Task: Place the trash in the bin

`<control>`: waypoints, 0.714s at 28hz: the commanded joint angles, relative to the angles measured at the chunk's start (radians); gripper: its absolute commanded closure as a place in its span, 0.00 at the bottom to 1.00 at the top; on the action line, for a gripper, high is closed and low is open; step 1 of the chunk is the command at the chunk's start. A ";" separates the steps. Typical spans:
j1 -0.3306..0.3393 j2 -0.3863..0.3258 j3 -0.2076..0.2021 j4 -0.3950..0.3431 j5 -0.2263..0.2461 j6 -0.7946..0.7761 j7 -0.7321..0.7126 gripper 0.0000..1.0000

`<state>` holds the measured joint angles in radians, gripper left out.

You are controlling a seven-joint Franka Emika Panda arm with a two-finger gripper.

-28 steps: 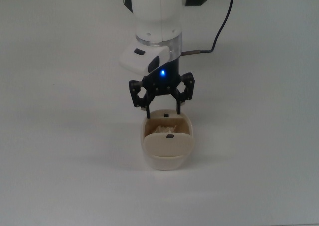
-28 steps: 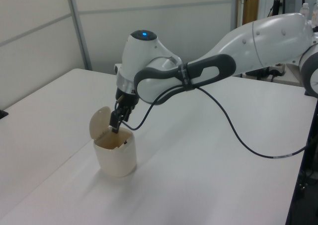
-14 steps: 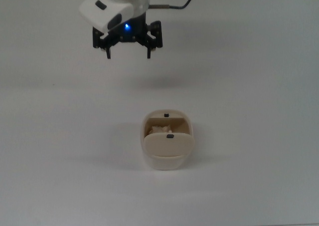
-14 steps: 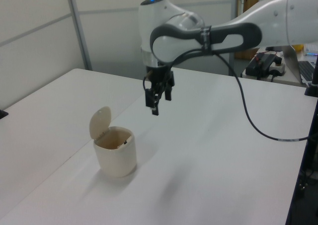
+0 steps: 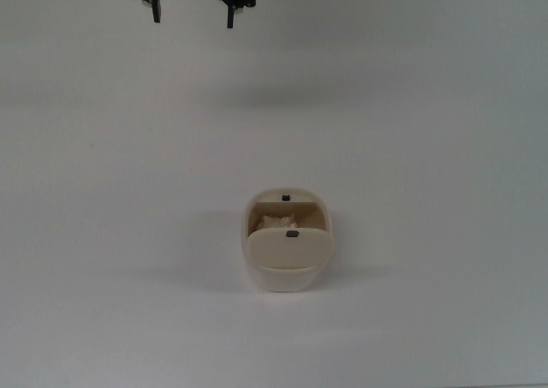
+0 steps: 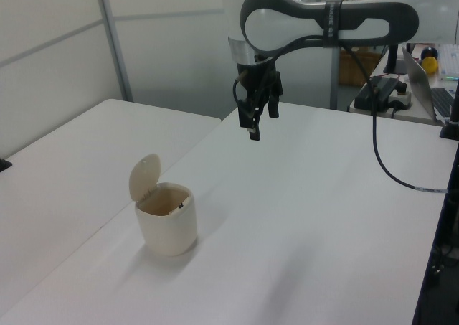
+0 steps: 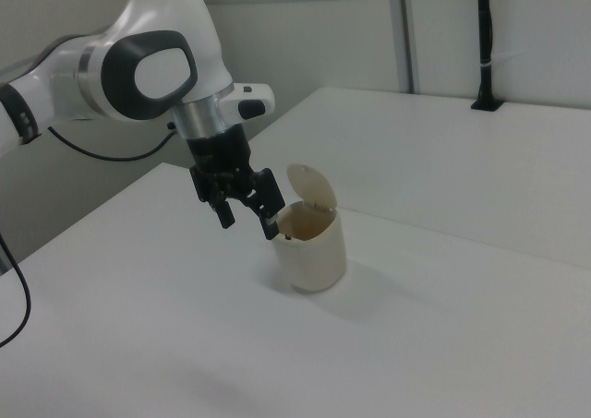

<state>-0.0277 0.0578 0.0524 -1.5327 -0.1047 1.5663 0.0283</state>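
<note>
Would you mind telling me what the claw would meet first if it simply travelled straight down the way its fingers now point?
Most likely the bare white table. The open claw hangs empty, well away from the bin, so nothing seems to lie beneath it, though depth is uncertain.

Cream bin (image 6: 166, 228) on white table (image 6: 301, 217), lid tipped up, arm's empty fingers (image 6: 254, 120) raised well behind
</note>
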 commanded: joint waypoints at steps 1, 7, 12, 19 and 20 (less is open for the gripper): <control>-0.017 -0.026 -0.008 -0.024 -0.003 -0.009 0.013 0.00; -0.021 -0.019 -0.009 -0.026 0.000 0.009 0.007 0.00; -0.037 -0.024 -0.009 -0.026 0.029 0.031 0.007 0.00; -0.060 -0.023 -0.009 -0.027 0.059 0.112 0.005 0.00; -0.060 -0.023 -0.009 -0.029 0.059 0.121 0.007 0.00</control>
<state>-0.0789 0.0551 0.0444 -1.5344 -0.0692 1.6287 0.0284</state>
